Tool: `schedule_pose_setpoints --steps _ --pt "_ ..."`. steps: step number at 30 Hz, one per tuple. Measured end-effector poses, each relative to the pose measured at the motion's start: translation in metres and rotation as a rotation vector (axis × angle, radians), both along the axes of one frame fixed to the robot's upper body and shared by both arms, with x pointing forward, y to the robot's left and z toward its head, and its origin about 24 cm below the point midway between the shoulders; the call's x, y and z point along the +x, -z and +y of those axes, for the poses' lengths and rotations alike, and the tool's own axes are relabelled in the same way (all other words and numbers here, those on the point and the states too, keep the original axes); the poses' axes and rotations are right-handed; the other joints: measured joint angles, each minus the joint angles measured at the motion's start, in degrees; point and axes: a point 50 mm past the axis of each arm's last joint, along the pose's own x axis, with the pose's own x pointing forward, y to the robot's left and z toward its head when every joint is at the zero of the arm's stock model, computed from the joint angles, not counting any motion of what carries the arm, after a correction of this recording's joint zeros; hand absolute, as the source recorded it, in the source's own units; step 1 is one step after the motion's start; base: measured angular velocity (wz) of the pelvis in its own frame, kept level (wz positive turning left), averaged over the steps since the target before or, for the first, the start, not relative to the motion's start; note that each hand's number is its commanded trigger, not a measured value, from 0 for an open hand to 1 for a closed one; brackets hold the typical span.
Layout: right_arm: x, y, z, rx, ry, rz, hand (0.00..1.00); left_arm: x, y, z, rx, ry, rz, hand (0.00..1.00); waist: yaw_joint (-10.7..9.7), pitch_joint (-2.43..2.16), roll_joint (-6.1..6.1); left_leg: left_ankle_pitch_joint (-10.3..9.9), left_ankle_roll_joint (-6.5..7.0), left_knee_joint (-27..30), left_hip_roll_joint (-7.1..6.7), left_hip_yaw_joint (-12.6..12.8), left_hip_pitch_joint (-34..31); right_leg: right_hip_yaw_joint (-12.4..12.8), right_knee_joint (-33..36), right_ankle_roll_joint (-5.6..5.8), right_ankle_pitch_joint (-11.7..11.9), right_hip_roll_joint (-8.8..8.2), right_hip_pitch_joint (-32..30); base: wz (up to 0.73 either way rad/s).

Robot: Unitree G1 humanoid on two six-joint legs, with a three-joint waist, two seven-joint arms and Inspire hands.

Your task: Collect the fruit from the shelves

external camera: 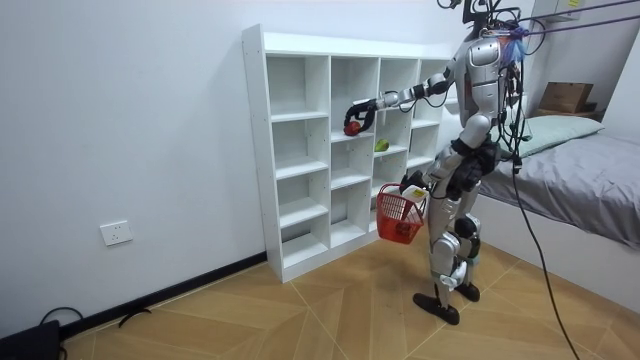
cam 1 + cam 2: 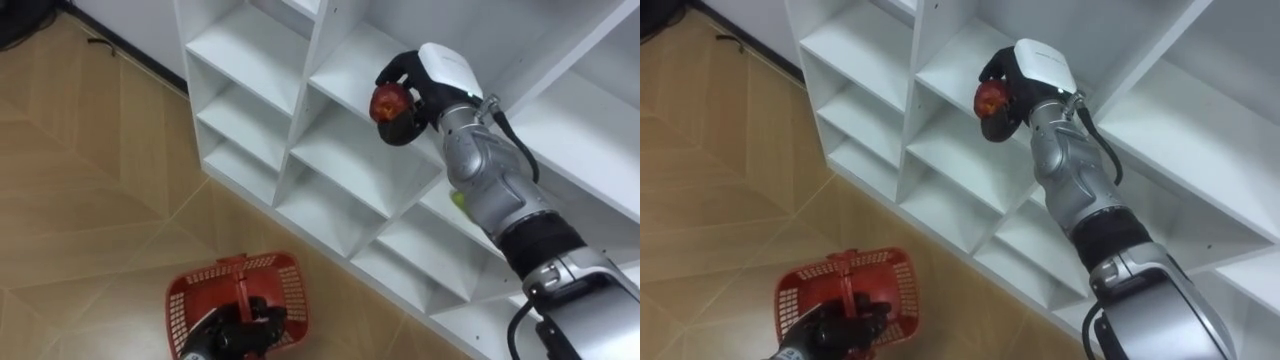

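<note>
Left hand [image 2: 232,336] grips the red basket [image 2: 287,271] below the closet [image 2: 340,150]; right hand [image 2: 446,70] clamps an apple [image 2: 388,102] at its front.

Right arm stretched forward, right hand [image 2: 425,95] curled round a red fruit [image 2: 388,102]; left hand [image 2: 235,335] low, gripping basket handle [image 2: 241,290]

1. No word, number, label or sign can be read in any view.
2. The closet [image 2: 350,165], the red fruit [image 2: 388,102], the basket [image 2: 285,285] and the wall socket [image 1: 116,233] carry no print that is legible.
</note>
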Motion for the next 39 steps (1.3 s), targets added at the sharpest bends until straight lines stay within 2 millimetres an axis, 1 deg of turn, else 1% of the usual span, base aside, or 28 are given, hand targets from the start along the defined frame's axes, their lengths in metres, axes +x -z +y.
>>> schedule_pose_setpoints --steps 9,13,16,18,20,21,22,23,24,25,27,29,31,34,36,37,39 --pt "0.0 -0.001 0.0 -0.001 -0.003 -0.004 1.0 0.0 -0.001 -0.001 -0.003 0.001 -0.009 1.0 -0.1 -0.03 -0.04 0.0 0.0 0.01 0.03 0.15 -0.01 0.23 0.02 0.0 0.0 0.0 -0.09 -0.01" --pt "0.0 -0.012 0.007 0.014 -0.029 -0.049 1.0 0.001 -0.004 -0.005 -0.013 0.008 -0.026 1.0 -0.78 -0.05 -0.02 0.0 0.0 0.15 0.15 0.77 0.1 0.83 0.02 -0.07 0.04 0.05 -0.12 -0.06" --pt "0.0 -0.023 0.014 0.03 -0.059 -0.094 1.0 0.0 -0.004 -0.009 -0.014 0.019 -0.026 1.0 -2.12 -0.15 0.21 0.0 0.0 0.48 0.12 0.97 0.54 1.19 0.0 -0.07 0.05 0.02 0.45 -0.02" --pt "-0.002 -0.031 0.019 0.039 -0.081 -0.128 1.0 0.001 -0.004 -0.011 -0.016 0.01 -0.024 1.0 -2.87 -0.28 0.48 0.0 0.0 0.72 0.11 1.01 0.54 1.23 0.0 -0.07 0.05 0.01 0.54 0.0" --pt "-0.006 -0.038 0.025 0.049 -0.11 -0.168 1.0 0.001 -0.004 -0.016 -0.029 0.012 -0.024 1.0 -3.79 -0.64 1.42 0.0 0.0 0.8 0.1 1.07 0.7 1.39 0.01 -0.12 0.1 0.0 0.68 0.0" --pt "-0.007 -0.039 0.026 0.05 -0.117 -0.176 1.0 0.001 -0.004 -0.017 -0.033 0.013 -0.025 1.0 -3.86 -0.62 1.69 0.0 0.01 0.81 0.11 1.16 0.95 1.48 0.0 -0.13 0.12 0.01 0.9 -0.05" --pt "-0.012 -0.037 0.028 0.05 -0.128 -0.181 1.0 0.0 -0.004 -0.019 -0.04 0.013 -0.026 1.0 -4.0 -0.65 2.22 -0.01 0.01 0.77 0.12 1.24 1.68 1.52 -0.02 -0.12 0.14 0.0 1.65 0.0" --pt "-0.016 -0.032 0.028 0.052 -0.136 -0.171 1.0 0.0 -0.005 -0.021 -0.045 0.016 -0.033 1.0 -4.58 -0.73 2.73 -0.03 0.02 0.41 0.18 1.32 2.46 1.49 -0.07 -0.11 0.14 0.04 2.33 0.0" --pt "-0.02 -0.03 0.029 0.059 -0.148 -0.16 1.0 0.001 -0.008 -0.023 -0.052 0.019 -0.047 1.0 -5.07 -0.93 3.16 0.0 0.06 -0.07 0.19 1.35 2.9 1.55 -0.02 -0.11 0.14 0.04 2.52 0.0" --pt "-0.021 -0.03 0.03 0.062 -0.155 -0.157 1.0 0.001 -0.009 -0.024 -0.055 0.02 -0.054 1.0 -5.2 -0.95 3.41 0.01 0.07 -0.07 0.21 1.47 3.02 1.68 0.0 -0.13 0.15 0.06 2.6 -0.07" --pt "-0.025 -0.027 0.031 0.071 -0.169 -0.137 1.0 0.001 -0.013 -0.03 -0.069 0.037 -0.072 1.0 -5.95 -1.43 4.38 0.02 0.07 -0.06 0.31 1.74 3.63 1.93 0.07 -0.22 0.23 0.14 3.14 -0.08" --pt "-0.025 -0.028 0.031 0.069 -0.169 -0.129 1.0 0.002 -0.015 -0.032 -0.077 0.044 -0.085 1.0 -6.59 -1.6 4.69 0.09 -0.01 -0.41 0.47 2.21 4.49 2.4 0.11 -0.27 0.26 0.23 3.54 -0.11" --pt "-0.027 -0.031 0.033 0.069 -0.175 -0.143 1.0 0.004 -0.016 -0.033 -0.078 0.048 -0.091 1.0 -6.74 -1.62 4.7 0.16 -0.09 -0.97 0.79 3.05 5.47 2.82 0.11 -0.44 0.38 0.4 3.96 -0.21" --pt "-0.034 -0.034 0.035 0.087 -0.191 -0.165 1.0 0.007 -0.017 -0.034 -0.077 0.053 -0.097 1.0 -7.51 -1.63 4.7 0.16 -0.1 -1.33 0.92 3.5 6.31 3.25 0.11 -0.45 0.38 0.52 4.51 -0.1" --pt "-0.041 -0.033 0.037 0.109 -0.206 -0.175 1.0 0.007 -0.018 -0.034 -0.078 0.049 -0.099 1.0 -7.62 -1.63 4.73 0.16 -0.1 -1.58 0.98 4.02 6.71 3.93 0.09 -0.45 0.38 0.55 4.63 -0.11" --pt "-0.045 -0.03 0.039 0.142 -0.217 -0.166 1.0 0.007 -0.018 -0.034 -0.076 0.051 -0.098 1.0 -8.07 -1.58 4.8 0.16 -0.1 -1.76 0.93 4.03 7.18 4.02 0.08 -0.45 0.38 0.53 5.0 -0.04" --pt "-0.049 -0.023 0.039 0.161 -0.223 -0.135 1.0 0.007 -0.018 -0.035 -0.075 0.058 -0.098 1.0 -8.29 -1.52 4.98 0.14 -0.08 -2.03 0.88 4.1 8.11 4.21 -0.01 -0.42 0.37 0.5 5.77 -0.02"
